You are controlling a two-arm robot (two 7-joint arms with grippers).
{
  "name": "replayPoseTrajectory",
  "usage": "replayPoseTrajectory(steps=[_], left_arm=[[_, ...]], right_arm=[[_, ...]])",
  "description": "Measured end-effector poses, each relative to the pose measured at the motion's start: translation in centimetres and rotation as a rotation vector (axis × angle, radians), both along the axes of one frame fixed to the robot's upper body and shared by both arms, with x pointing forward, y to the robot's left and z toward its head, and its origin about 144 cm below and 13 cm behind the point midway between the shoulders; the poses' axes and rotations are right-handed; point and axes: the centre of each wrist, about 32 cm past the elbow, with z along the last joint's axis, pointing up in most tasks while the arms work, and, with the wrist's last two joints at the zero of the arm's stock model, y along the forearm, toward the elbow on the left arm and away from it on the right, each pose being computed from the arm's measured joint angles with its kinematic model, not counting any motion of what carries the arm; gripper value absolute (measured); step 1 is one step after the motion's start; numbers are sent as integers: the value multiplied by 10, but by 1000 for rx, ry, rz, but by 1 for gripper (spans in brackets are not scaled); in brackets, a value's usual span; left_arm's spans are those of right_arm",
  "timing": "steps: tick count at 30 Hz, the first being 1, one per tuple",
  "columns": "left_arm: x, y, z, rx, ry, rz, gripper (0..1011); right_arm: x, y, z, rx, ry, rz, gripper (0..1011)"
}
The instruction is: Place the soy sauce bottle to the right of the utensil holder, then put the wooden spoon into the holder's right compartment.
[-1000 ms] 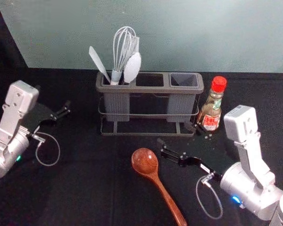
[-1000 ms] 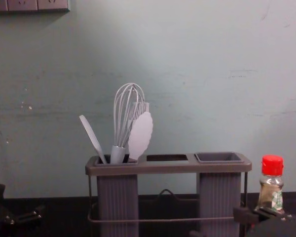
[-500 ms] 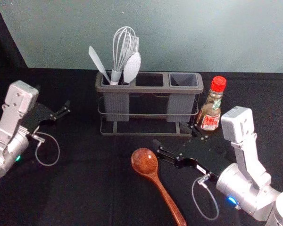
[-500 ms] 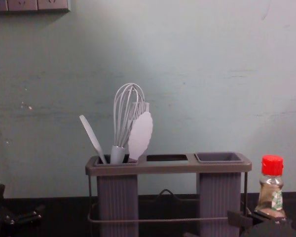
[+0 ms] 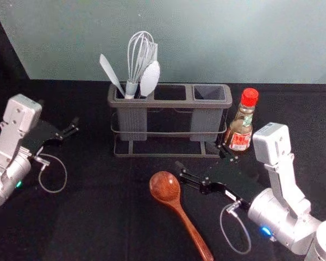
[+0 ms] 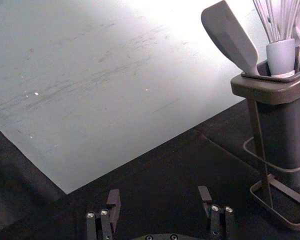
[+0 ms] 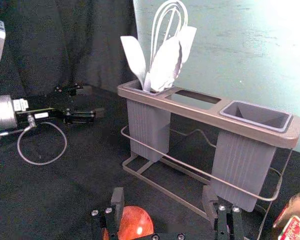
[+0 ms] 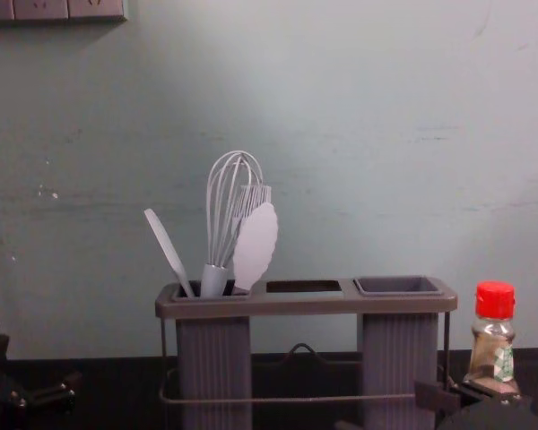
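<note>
The right gripper (image 5: 195, 156) is open in the head view, low before the holder's right end, between the spoon bowl and the bottle; in the right wrist view the right gripper (image 7: 163, 197) has nothing between its fingers. The soy sauce bottle (image 5: 240, 130) stands upright just right of the utensil holder (image 5: 171, 103). The holder's right compartment (image 7: 257, 116) is empty. The wooden spoon (image 5: 166, 187) lies on the table, bowl toward the holder. Over the table's left side, the left gripper (image 5: 58, 112) stays parked; the left wrist view shows the left gripper (image 6: 159, 196) open.
A whisk (image 8: 233, 206), a white spatula (image 8: 169, 253) and other white utensils stand in the holder's left compartment. Behind the holder is a pale wall (image 8: 359, 134). The black tabletop (image 5: 103, 217) stretches in front of it.
My right gripper has shifted a little to the left, away from the bottle, and stays open. The bottle, spoon and left gripper have not moved on the table; the head view itself has shifted slightly.
</note>
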Motion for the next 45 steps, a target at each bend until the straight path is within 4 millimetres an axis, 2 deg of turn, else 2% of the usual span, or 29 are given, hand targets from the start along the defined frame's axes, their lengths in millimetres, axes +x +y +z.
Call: replayPoseTrajectory(steps=[8, 17, 27, 37, 45], left_arm=[[0, 0, 0, 0, 0, 0, 1011], [0, 0, 0, 0, 0, 0, 1011], [0, 0, 0, 0, 0, 0, 1011], [0, 0, 0, 0, 0, 0, 1011], [0, 0, 0, 0, 0, 0, 1011]], right_arm=[[0, 6, 5, -31, 30, -9, 1002], [-3, 29, 26, -137, 168, -42, 1003], [17, 50, 50, -212, 378, -24, 1003], [36, 76, 58, -301, 478, -54, 1003], [46, 87, 60, -333, 516, -68, 1002]])
